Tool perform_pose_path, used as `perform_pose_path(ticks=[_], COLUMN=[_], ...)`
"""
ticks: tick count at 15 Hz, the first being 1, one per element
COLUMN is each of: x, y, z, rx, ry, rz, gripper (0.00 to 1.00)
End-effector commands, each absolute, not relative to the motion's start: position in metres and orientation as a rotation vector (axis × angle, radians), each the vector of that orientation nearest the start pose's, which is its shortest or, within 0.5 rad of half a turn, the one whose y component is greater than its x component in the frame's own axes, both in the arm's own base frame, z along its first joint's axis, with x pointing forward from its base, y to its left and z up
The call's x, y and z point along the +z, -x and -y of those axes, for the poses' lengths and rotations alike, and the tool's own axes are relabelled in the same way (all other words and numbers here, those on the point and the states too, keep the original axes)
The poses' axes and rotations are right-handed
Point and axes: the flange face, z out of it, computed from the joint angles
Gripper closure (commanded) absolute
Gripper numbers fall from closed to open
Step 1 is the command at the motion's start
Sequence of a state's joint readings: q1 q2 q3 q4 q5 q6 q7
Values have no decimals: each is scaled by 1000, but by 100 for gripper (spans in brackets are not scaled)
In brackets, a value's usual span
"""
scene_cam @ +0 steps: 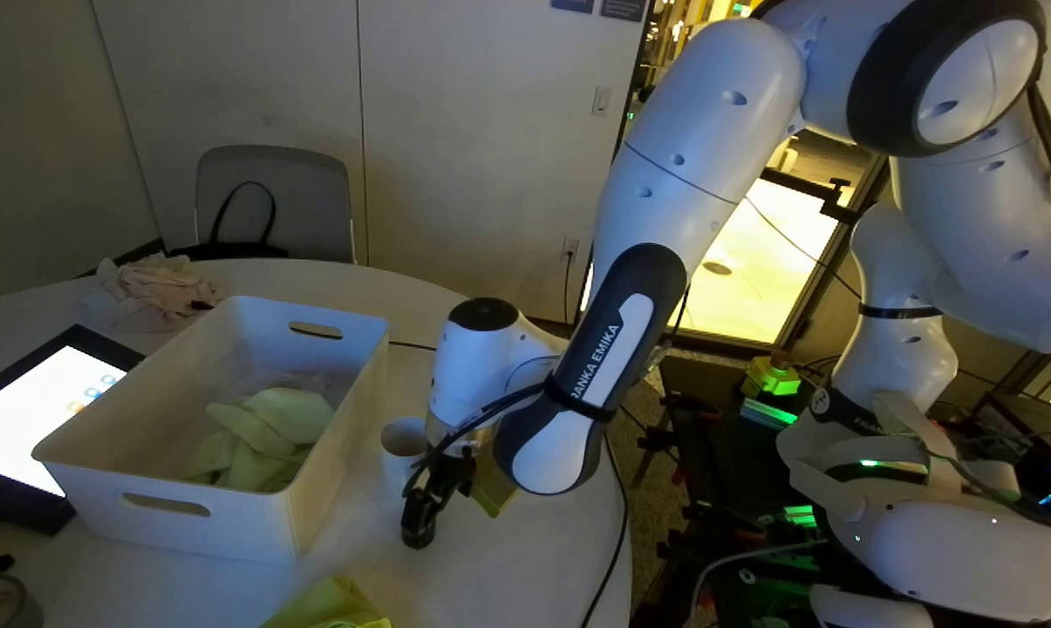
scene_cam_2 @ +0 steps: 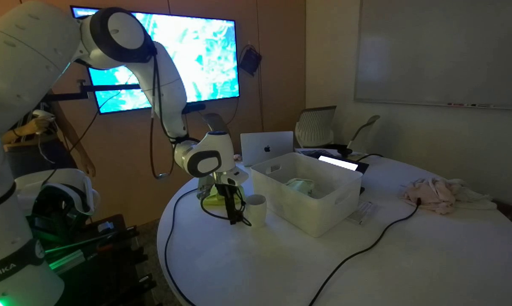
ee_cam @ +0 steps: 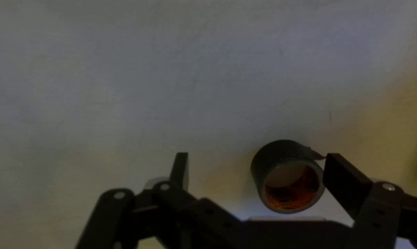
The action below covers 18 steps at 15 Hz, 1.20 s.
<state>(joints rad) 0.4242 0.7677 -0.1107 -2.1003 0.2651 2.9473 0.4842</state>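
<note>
Round white table (scene_cam_2: pixel 408 267) in dim light, whiteboard (scene_cam_2: pixel 442 51), lit wall screen (scene_cam_2: pixel 200 55), laptop (scene_cam_2: pixel 256 155) with Apple logo (scene_cam_2: pixel 267 148), arm (scene_cam: pixel 678 183) lettered "RANKA EMIKA", gripper (ee_cam: pixel 256 164) spread wide and empty, dark tape roll (ee_cam: pixel 281 155) on the table, between its fingers (ee_cam: pixel 345 180) in the wrist view

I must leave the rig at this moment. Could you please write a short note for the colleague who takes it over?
Gripper: open over the table, holding nothing.
Tape: on the table, between the fingers in the wrist view, nearer to one; whether that finger touches it, I cannot tell.
Cup: upright on the table, beside the gripper in both exterior views.
Box: on the table, green cloth inside; a yellow cloth lies outside it.
Done: the open fingers are at the tape.
Left: apparently, the tape has yet to be gripped; mind the cup.
</note>
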Motion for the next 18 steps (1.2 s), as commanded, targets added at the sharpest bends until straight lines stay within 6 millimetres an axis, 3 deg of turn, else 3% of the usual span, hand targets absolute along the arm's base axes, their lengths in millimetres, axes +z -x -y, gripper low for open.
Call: perform_pose_path(ticks=[1,18], x=[56,61], y=[-542,-559], z=[-153,-141], rx=[-144,-185], ry=[3083,3061], rz=[-626,-710], gripper=[0,0])
